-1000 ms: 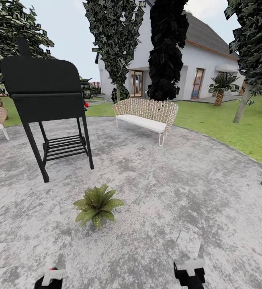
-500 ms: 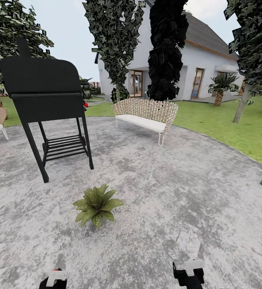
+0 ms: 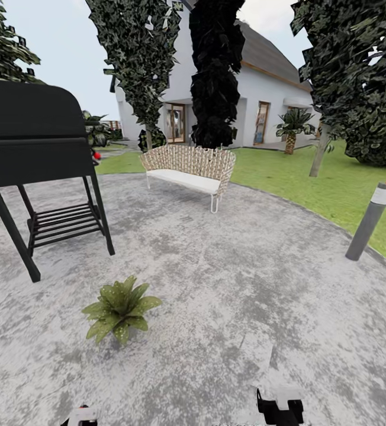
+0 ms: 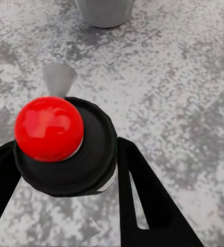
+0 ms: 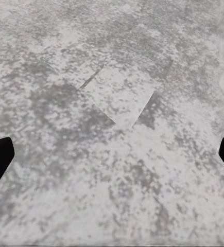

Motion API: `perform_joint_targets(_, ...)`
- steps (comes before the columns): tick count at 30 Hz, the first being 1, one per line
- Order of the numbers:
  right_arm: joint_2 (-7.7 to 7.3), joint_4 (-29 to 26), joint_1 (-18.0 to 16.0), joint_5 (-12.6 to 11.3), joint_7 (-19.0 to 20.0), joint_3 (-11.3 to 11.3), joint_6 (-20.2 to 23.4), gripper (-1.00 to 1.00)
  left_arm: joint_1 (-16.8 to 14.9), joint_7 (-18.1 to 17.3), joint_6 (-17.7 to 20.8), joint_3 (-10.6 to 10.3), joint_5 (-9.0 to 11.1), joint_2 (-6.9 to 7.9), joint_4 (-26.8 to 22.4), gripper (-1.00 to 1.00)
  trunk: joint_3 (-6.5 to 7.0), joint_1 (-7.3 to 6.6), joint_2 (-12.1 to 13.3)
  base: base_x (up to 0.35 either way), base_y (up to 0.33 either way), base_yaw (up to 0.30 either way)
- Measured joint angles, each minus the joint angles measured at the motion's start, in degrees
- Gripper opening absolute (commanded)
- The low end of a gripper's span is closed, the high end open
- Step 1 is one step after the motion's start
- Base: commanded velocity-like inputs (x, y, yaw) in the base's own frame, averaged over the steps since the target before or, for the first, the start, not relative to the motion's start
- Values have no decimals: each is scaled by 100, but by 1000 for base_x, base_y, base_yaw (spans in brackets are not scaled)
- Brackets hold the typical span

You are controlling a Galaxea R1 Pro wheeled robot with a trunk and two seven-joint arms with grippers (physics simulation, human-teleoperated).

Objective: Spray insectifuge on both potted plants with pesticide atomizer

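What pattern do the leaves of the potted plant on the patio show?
Green leaves with pale speckles, on the potted plant; clearest in the head view.

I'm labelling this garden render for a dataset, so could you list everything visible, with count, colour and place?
potted plant: one, pale-speckled green rosette, on the patio in front of the grill
grill: one, black, at the head view's left
woven bench: one, tan with a white seat, at the far patio edge
bollard lamp: one, grey, at the patio's right edge
stone patio: one, mottled grey, round
lawn: green, beyond the patio
house: one, white, behind the trees
tall dark trees: several, between bench and house
small palm: one, by the house
left gripper: black fingers around a black object with a red ball on it
right gripper: black fingertips apart, over bare stone
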Motion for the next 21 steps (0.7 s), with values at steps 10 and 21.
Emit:
perform_joint_targets(10, 33, 2, 0, -2, 3, 4, 10, 100, 8, 147, -6, -31, -44, -4, -20, -100, 0, 0, 0, 15, -42, -300)
perform_joint_targets(21, 33, 4, 8, -2, 4, 4, 2, 100, 9, 154, -11, -28, 24, -5, -12, -100, 0, -3, 0, 249, -144, -300)
